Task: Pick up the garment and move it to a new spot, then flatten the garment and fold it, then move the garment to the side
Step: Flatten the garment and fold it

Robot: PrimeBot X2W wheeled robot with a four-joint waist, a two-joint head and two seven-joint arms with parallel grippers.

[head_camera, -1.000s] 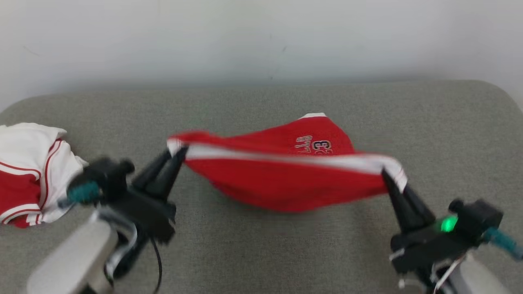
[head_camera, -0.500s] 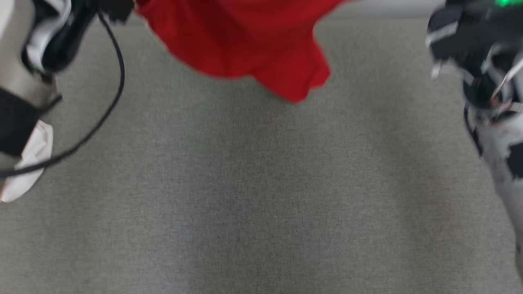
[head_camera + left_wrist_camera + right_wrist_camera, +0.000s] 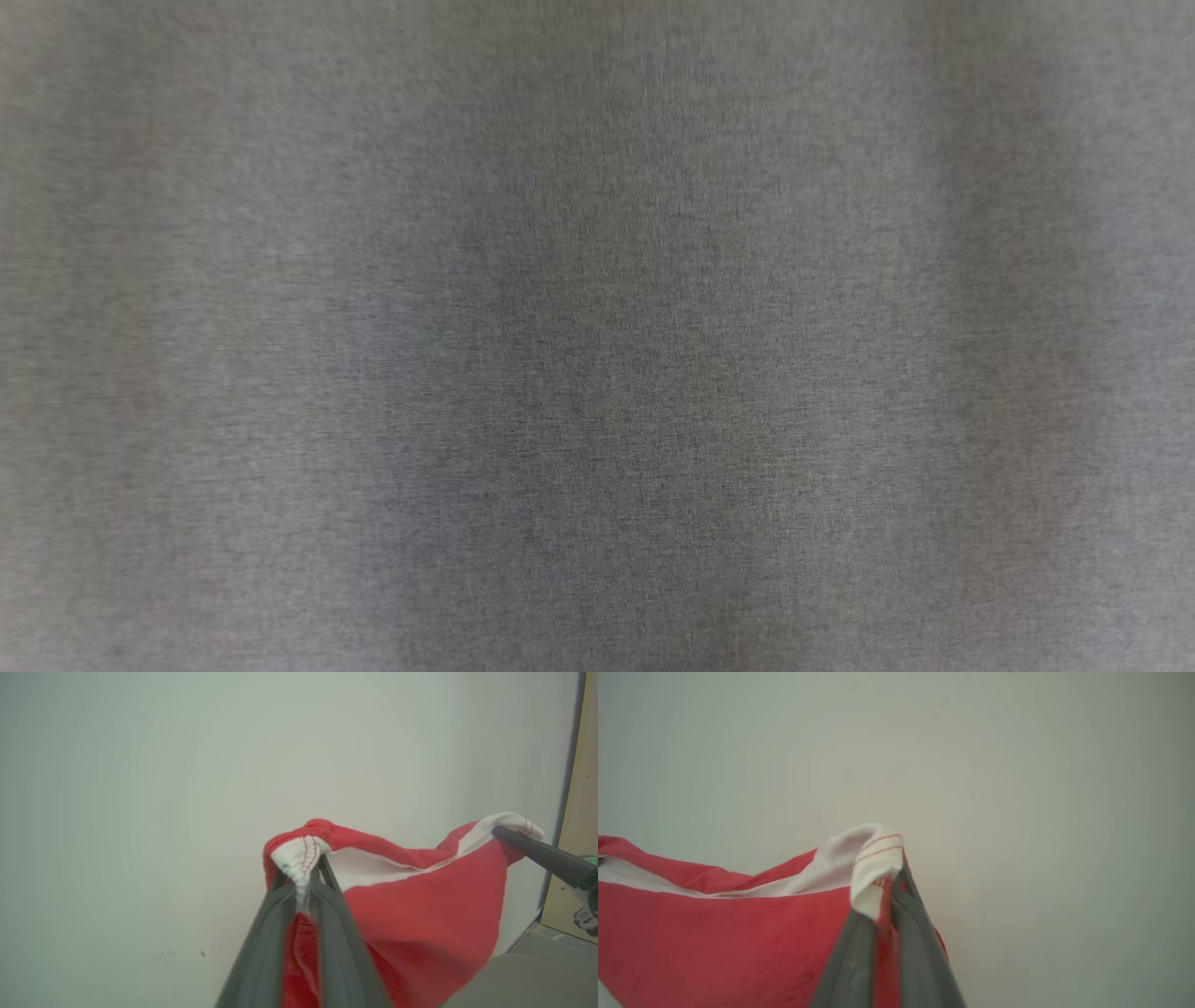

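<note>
The garment [image 3: 420, 905] is red with a white band along its top edge. It hangs in the air in front of a pale wall, stretched between both grippers. In the left wrist view my left gripper [image 3: 301, 870] is shut on one bunched white-and-red corner. The right gripper's dark fingers [image 3: 537, 851] pinch the other white corner at the right of that view. In the right wrist view my right gripper [image 3: 889, 882] is shut on its white corner, and the garment [image 3: 714, 938] sags away to the left.
The head view looks straight down on blurred grey fabric surface [image 3: 597, 336]. A pale wall [image 3: 187, 765] stands behind the garment. A tan panel [image 3: 579, 858] and the grey surface's rounded edge [image 3: 523, 980] show at the right of the left wrist view.
Both grippers have lifted the garment up off the grey surface. The head camera has tilted down, so the garment, the arms and the white-and-red clothes at left have left its view.
</note>
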